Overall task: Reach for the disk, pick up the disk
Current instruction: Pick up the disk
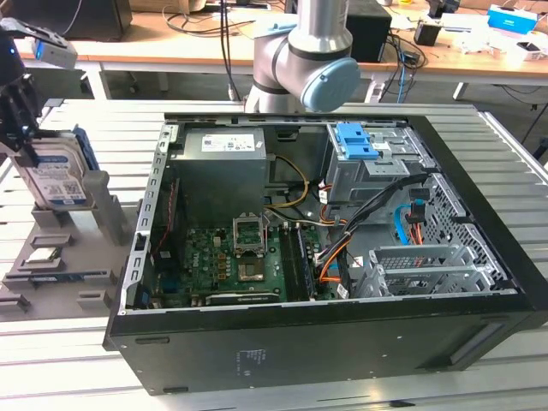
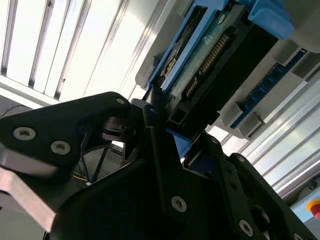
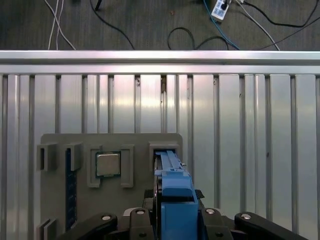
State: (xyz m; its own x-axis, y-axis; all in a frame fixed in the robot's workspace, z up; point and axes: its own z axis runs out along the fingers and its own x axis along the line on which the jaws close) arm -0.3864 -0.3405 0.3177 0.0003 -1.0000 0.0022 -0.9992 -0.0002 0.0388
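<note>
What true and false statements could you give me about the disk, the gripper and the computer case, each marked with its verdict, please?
1. The disk stands on edge in the grey holder. True.
2. The gripper is reaching inside the computer case. False: it is at the top of the disk, outside the case, towards the exterior view's left.
3. A small square chip lies on the grey holder beside the disk. True.
4. The computer case is closed. False: its side is open and the motherboard shows.
</note>
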